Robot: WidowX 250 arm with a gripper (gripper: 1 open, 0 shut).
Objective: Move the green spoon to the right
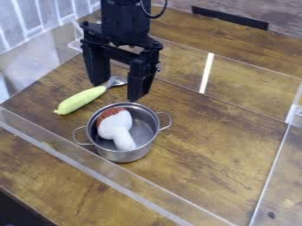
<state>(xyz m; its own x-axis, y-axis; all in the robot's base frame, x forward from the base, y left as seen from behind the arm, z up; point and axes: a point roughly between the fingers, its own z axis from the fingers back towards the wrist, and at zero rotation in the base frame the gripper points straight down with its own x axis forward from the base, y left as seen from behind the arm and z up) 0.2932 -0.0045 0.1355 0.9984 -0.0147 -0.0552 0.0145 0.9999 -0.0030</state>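
Observation:
The green spoon (81, 100) lies on the wooden table at the left, its thick yellow-green handle pointing down-left and its small silver bowl toward the upper right, near the gripper. My gripper (116, 81) hangs just above and to the right of the spoon's bowl end, open, with nothing between its black fingers (139, 83). The spoon rests free on the table.
A steel pot (123, 132) with a white-and-red item (116, 124) inside stands just below the gripper and right of the spoon. Clear acrylic walls (207, 72) fence the wooden table on the sides and front.

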